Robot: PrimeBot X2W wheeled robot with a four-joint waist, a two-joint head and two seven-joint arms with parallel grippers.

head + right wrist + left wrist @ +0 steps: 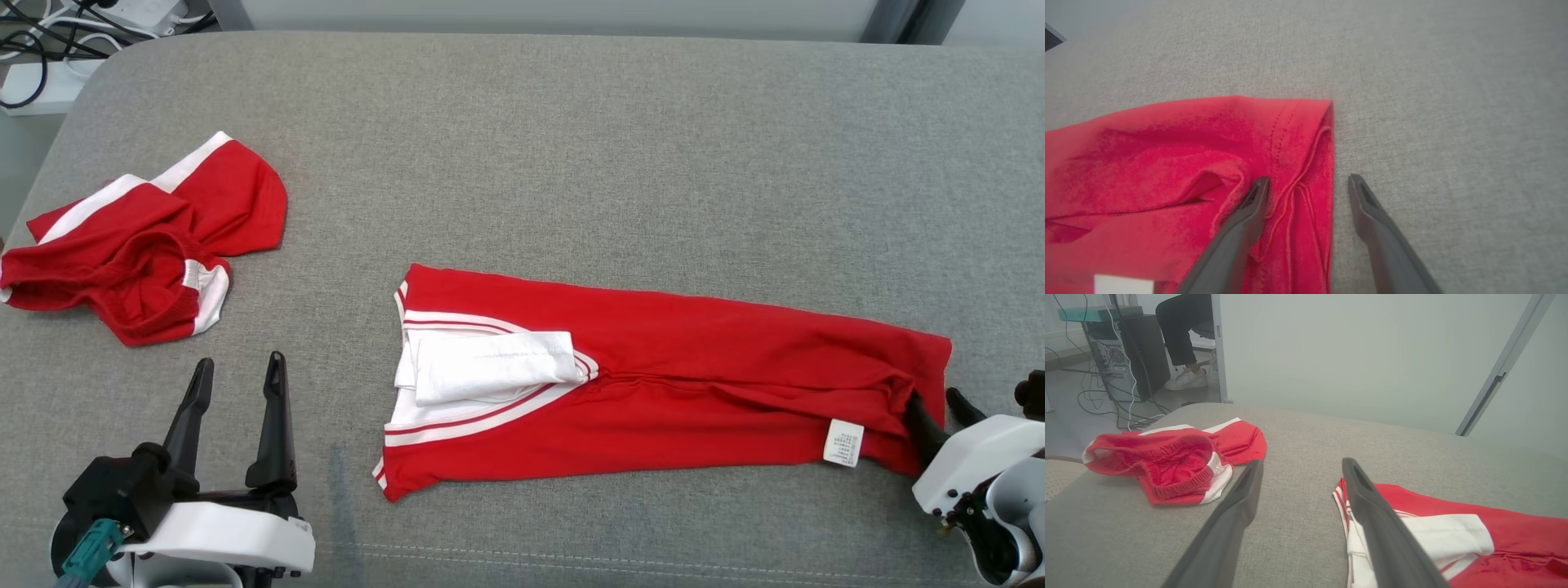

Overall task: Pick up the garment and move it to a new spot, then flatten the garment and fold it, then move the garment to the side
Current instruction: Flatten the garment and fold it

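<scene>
Two red garments lie on the grey padded worktop (571, 147). The shirt (694, 351), folded into a long band with a white sleeve (490, 367) on top, stretches from the middle toward the right edge, nearer the front edge than the back. A white label (843, 443) shows near its right end. The shorts (147, 253), crumpled, sit well apart at the left edge.

The left pincer (238, 363) stands released at the front left corner, fingers spread over bare cloth between shorts and shirt. The right pincer (935, 400) is likewise released at the shirt's right end. In the right wrist view one finger (1245, 220) lies over the hem and the other over bare worktop just beside it. It grasps nothing.
</scene>
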